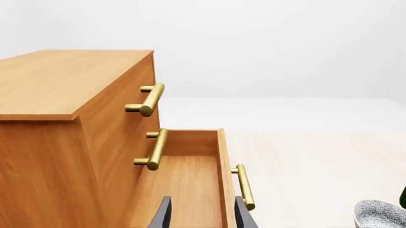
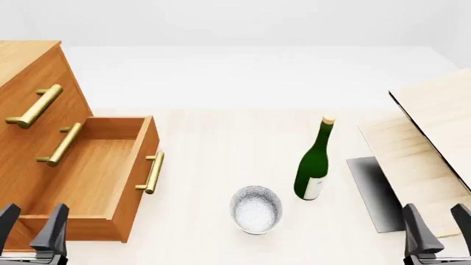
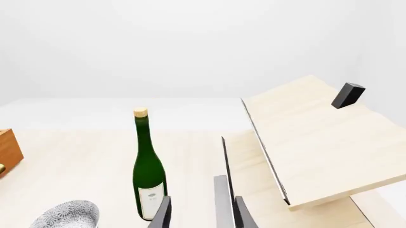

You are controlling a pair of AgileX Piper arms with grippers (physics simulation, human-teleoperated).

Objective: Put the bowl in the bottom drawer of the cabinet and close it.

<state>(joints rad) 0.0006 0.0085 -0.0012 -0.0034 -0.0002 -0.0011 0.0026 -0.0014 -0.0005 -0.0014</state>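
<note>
Bottom drawer pulled out, bowl on the table.
Front view shows both: left gripper spread and empty before the drawer, right gripper likewise, bowl between them beside a green bottle. Only the right wrist view shows a dark block on the tilted boards.

My left gripper sits low at the near left edge of the front view, its two dark fingers upright and parted, nothing between them. My right gripper mirrors it at the near right, fingers likewise spread and empty. Both point forward, and neither touches anything.
</note>
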